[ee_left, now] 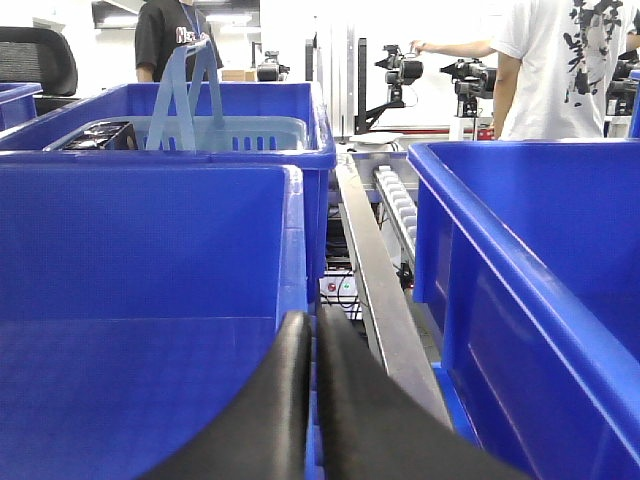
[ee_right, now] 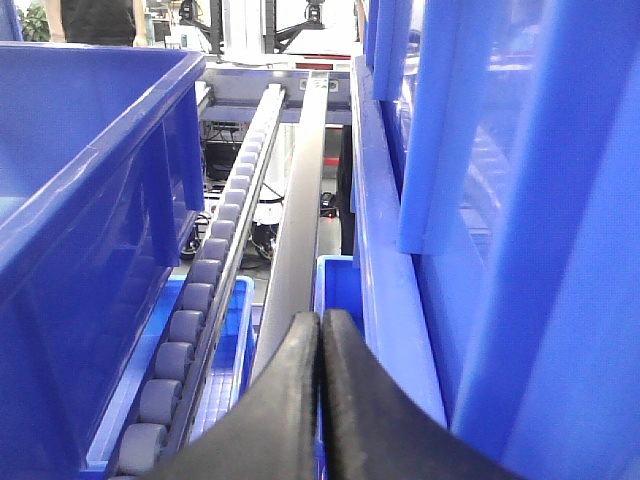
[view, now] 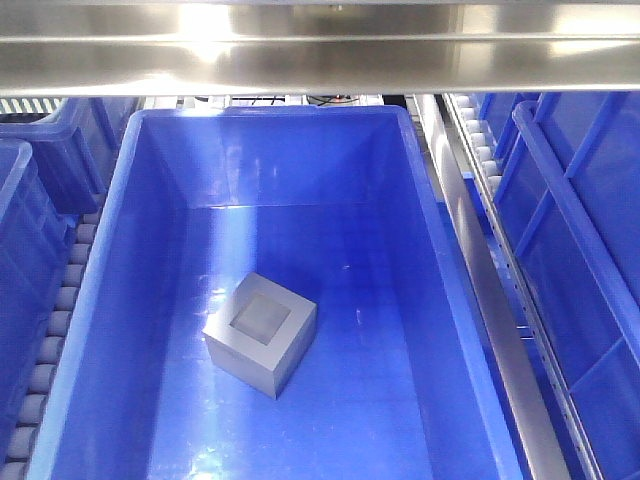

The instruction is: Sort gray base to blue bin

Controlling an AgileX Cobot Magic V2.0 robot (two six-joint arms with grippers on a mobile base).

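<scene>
Gray base point(view: 260, 333) sits mid-floor in blue bin point(view: 110, 270), walls well apart.

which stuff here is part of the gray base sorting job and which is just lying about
Part of the job:
- gray base, on the floor of the blue bin
- blue bin
- left tool and right tool, both shut and empty

Just lying about:
- pale blue basket
- neighbouring blue tubs
- roller conveyor
- people in the background
</scene>
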